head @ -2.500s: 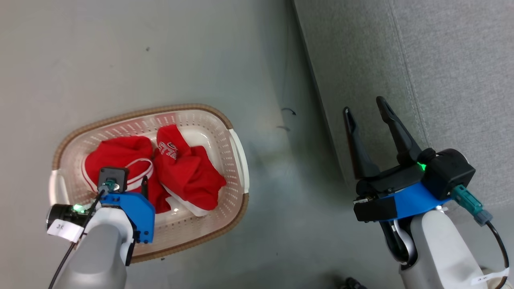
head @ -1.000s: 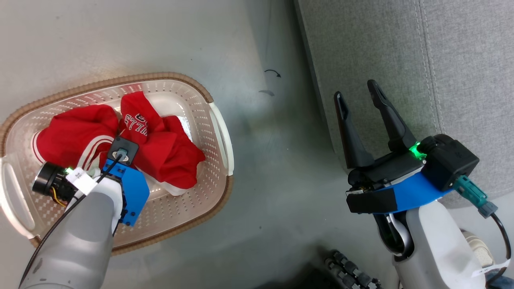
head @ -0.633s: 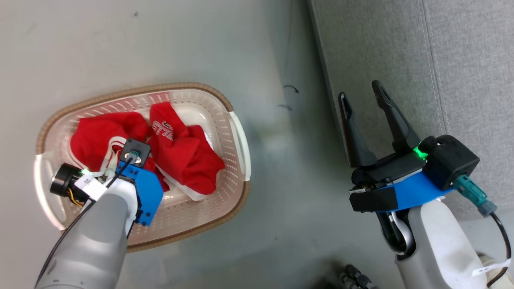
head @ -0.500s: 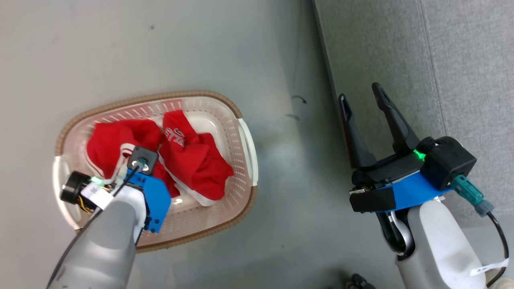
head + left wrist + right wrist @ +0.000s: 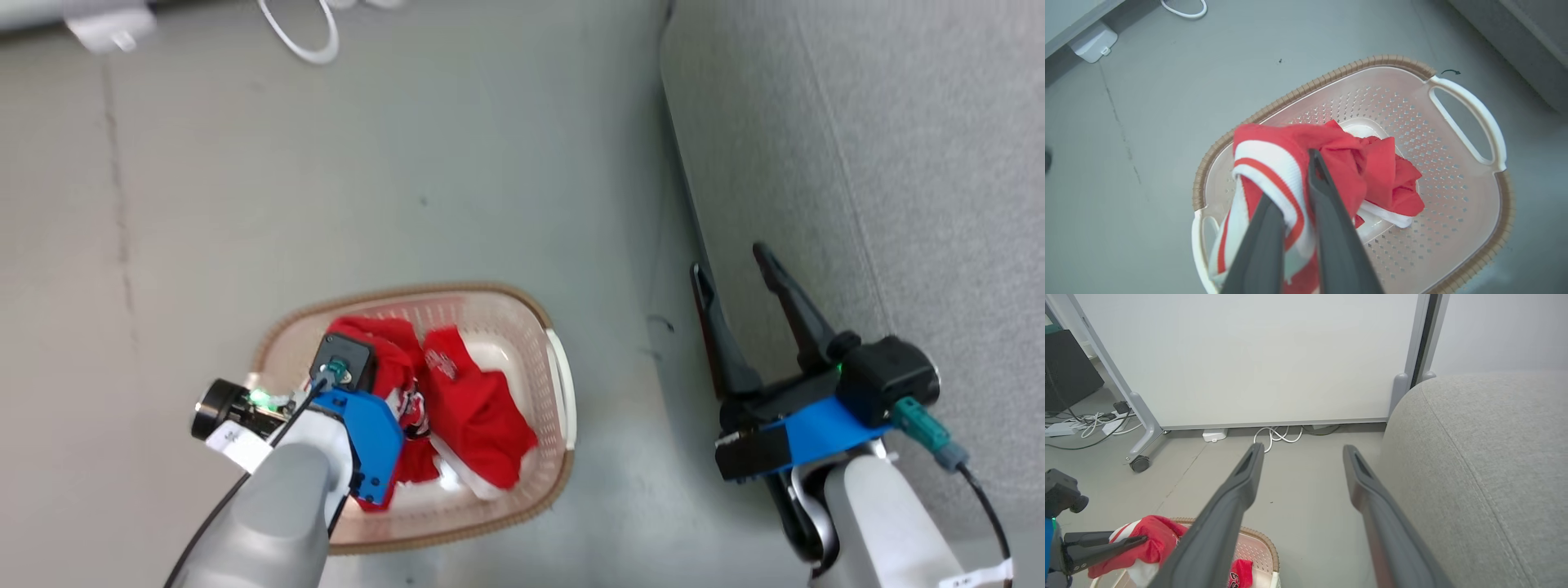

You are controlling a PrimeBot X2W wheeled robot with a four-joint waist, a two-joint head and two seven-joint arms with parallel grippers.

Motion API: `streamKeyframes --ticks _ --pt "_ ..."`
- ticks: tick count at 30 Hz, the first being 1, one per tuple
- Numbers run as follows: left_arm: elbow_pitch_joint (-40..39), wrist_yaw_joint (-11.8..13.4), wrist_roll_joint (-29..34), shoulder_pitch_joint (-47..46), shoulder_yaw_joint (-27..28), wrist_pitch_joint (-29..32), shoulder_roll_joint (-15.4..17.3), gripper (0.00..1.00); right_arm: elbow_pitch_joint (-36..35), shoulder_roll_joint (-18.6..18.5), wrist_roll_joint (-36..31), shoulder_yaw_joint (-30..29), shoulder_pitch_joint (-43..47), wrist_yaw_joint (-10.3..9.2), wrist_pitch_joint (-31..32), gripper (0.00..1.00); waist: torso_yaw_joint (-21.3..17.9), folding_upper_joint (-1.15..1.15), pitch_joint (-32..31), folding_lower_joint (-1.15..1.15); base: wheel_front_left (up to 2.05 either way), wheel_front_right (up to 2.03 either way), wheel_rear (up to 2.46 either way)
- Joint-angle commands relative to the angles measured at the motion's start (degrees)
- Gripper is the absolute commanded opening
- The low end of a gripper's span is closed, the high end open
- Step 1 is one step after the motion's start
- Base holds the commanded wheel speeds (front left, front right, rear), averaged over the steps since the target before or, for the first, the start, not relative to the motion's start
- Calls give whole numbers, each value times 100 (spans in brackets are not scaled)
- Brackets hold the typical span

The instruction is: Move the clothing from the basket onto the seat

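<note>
My left gripper (image 5: 1290,177) is shut on a red garment with white striped trim (image 5: 1274,155). It holds the garment bunched up above the basket (image 5: 1331,75), and cloth hangs down past the fingers. In the head view the same piece (image 5: 384,343) sits under my left wrist. A second piece of red clothing (image 5: 478,408) lies inside the cream basket (image 5: 490,290) on the floor. My right gripper (image 5: 729,261) stands open and empty beside the front of the grey seat (image 5: 898,163). The right wrist view looks between its fingers (image 5: 1303,448) and catches the left gripper (image 5: 1137,544) with its red cloth (image 5: 1155,539).
Bare grey floor lies between the basket and the seat (image 5: 1486,457). A white cable (image 5: 298,41) and a white adapter (image 5: 1092,41) lie by the far wall. A wheeled partition panel (image 5: 1249,355) stands there, its caster (image 5: 1139,463) at the left, near more cables (image 5: 1086,424).
The head camera has shifted, so the basket looks smaller and lower. My left gripper has risen with the striped garment, pulling it up out of the heap. The right gripper stays open.
</note>
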Motion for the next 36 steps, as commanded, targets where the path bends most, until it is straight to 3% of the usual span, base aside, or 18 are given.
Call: streamKeyframes --ticks 1,9,18,36 --pt "-33 -12 -54 80 0 -61 -33 0 47 -22 -30 -5 132 3 -21 100 251 0 -546 1 0 0 0" --pt "-368 -146 -376 320 -165 -278 -106 0 279 -22 -53 82 466 3 -21 100 446 0 -1419 1 0 0 0" --pt "-1695 -233 -1128 457 -722 -99 -104 0 411 -21 -86 75 666 3 -15 100 601 0 -2003 1 0 0 0" --pt "-3679 156 -2165 -222 -1523 524 -103 0 420 -21 -66 138 812 3 109 100 698 0 -2282 1 0 0 0"
